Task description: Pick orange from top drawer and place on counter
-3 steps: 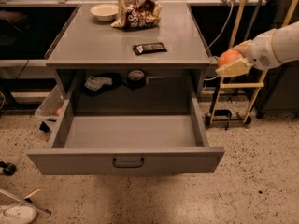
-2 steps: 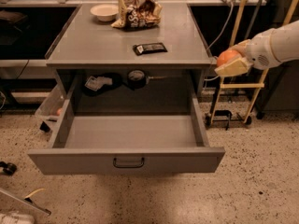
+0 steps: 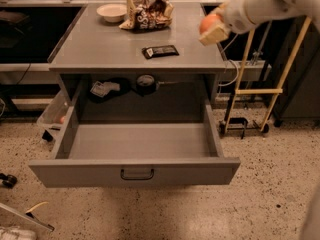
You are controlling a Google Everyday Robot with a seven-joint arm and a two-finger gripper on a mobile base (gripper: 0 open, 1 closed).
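Camera view: the gripper (image 3: 212, 27) grasps the orange (image 3: 208, 20), held above the right edge of the counter (image 3: 100, 51). Left of the gripper lies a black snack bar (image 3: 160, 51); well below it, the top drawer (image 3: 135, 172) stands pulled open.

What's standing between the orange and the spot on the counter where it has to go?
Nothing visible. The gripper holds the orange up by the right edge of the counter, with bare surface beside it. The black packet lies further left; the snack bag and bowl sit at the back.
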